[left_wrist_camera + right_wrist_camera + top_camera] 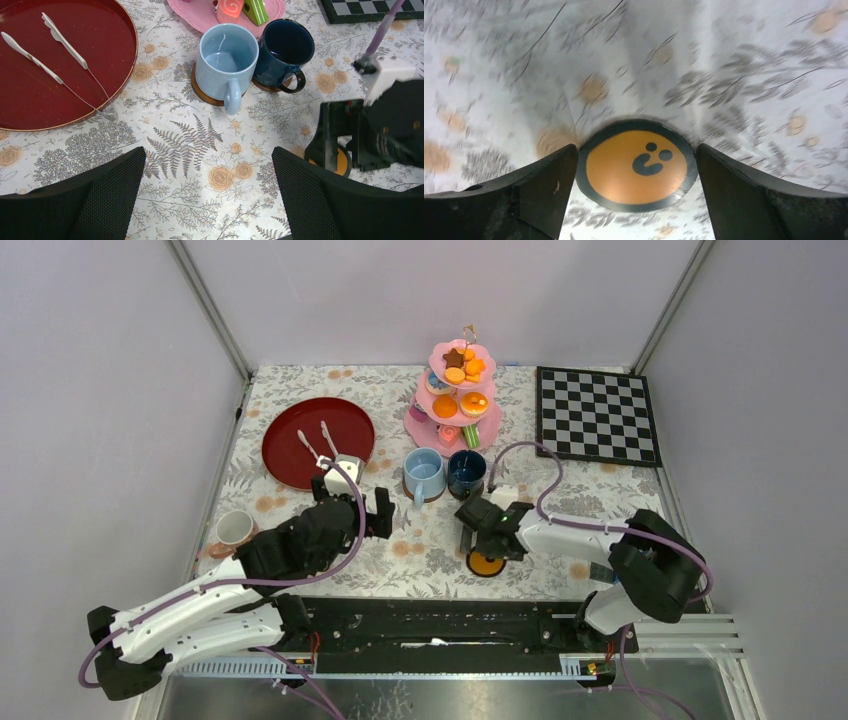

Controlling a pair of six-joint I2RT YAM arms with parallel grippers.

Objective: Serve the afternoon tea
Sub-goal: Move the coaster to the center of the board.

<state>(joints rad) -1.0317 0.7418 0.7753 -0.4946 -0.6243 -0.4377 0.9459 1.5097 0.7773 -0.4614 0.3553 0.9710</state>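
Cups [424, 473] stand before the cake stand [412, 424]; chessboard [597, 415] right, tray [350, 430] left.

Left hand [208, 150] and right hand [636, 147] — both spread wide.

No words, letters or numbers can be read anywhere. The one clear sign is a dark mark [650, 161] printed on the face of the orange disc [619, 182], which has a dark rim and lies flat on the flowered cloth of the counter [430, 550]. The mark is a thick hooked curve, like an open letter C, with two round dots just above its right end. A pale spiral runs over the pink toy pastry [231, 7] at the top edge of the left wrist view, partly cut off.
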